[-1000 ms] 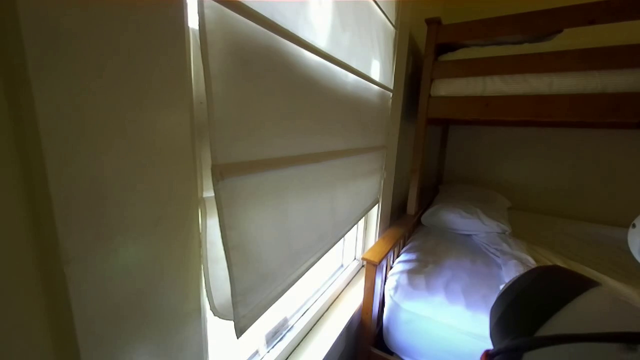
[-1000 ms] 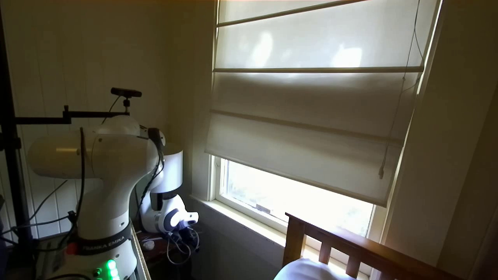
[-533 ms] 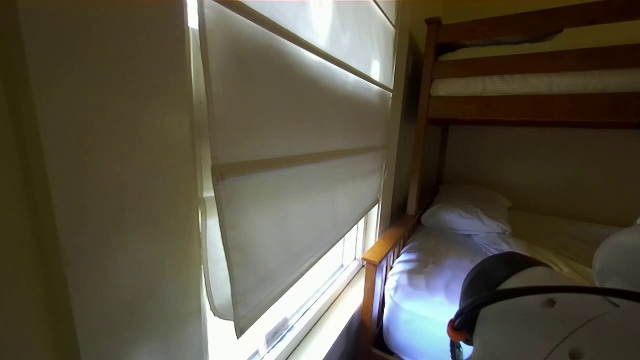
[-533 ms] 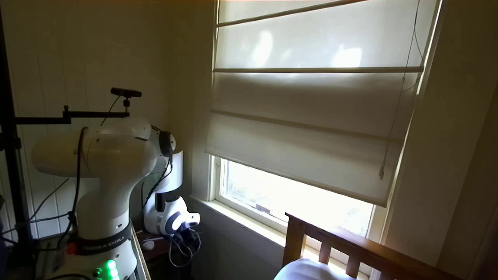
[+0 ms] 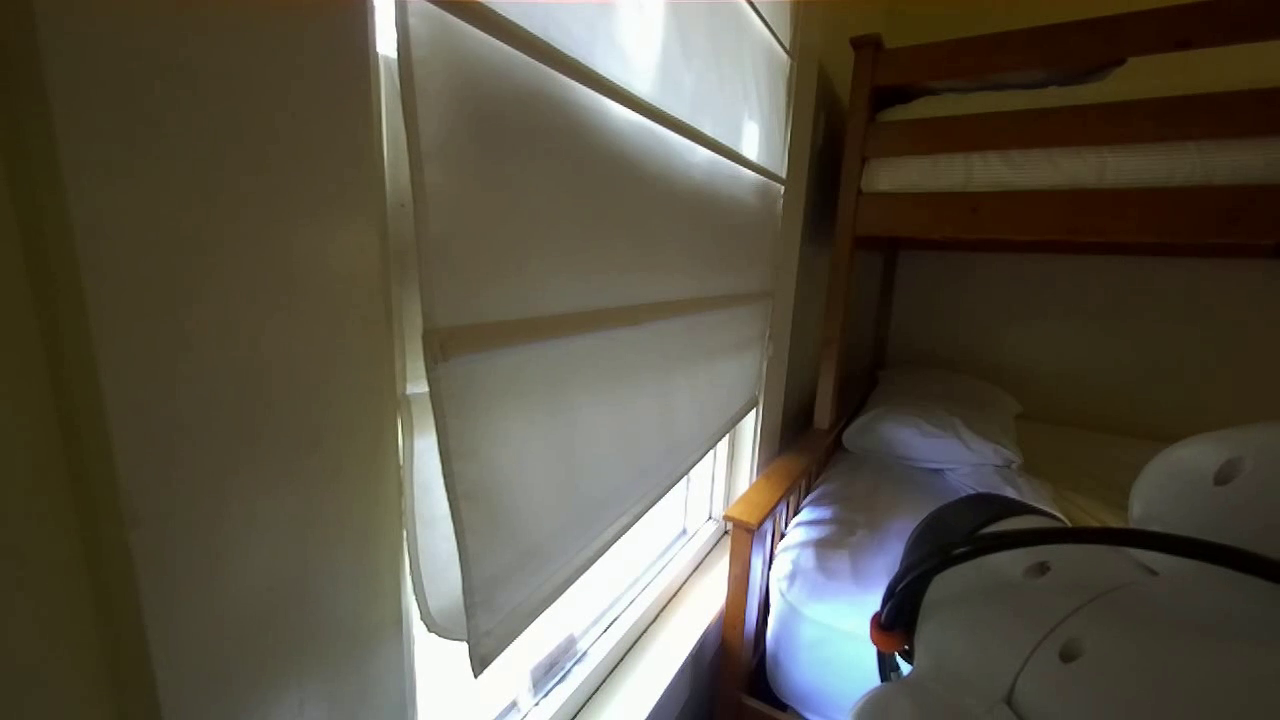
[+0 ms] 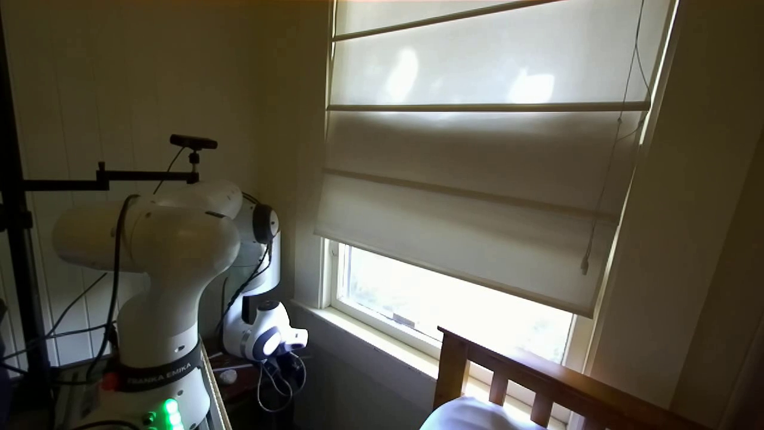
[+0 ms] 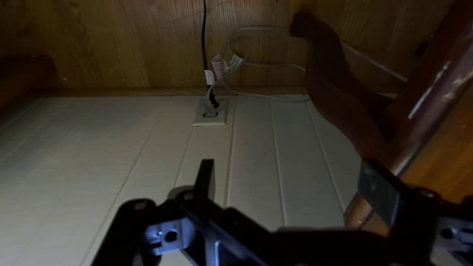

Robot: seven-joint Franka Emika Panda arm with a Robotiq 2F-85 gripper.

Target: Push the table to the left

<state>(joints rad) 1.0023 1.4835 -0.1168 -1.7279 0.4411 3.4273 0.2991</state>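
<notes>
table (image 7: 439,107): in front of the panelled wall (image 7: 253,159), its edge showing behind one finger (image 7: 380,188) | gripper (image 7: 290,170): fingers spread, nothing clamped | progress: reach looks done, push to the left judged mostly yet to come; wrist view too dim to confirm contact

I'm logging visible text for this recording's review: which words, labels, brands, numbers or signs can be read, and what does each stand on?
"FRANKA EMIKA": on the dark band low on the robot arm.
White label on the black cord: too small and blurred to read.
Tags by the pale cord: also unreadable.
I find no other readable text.
</notes>
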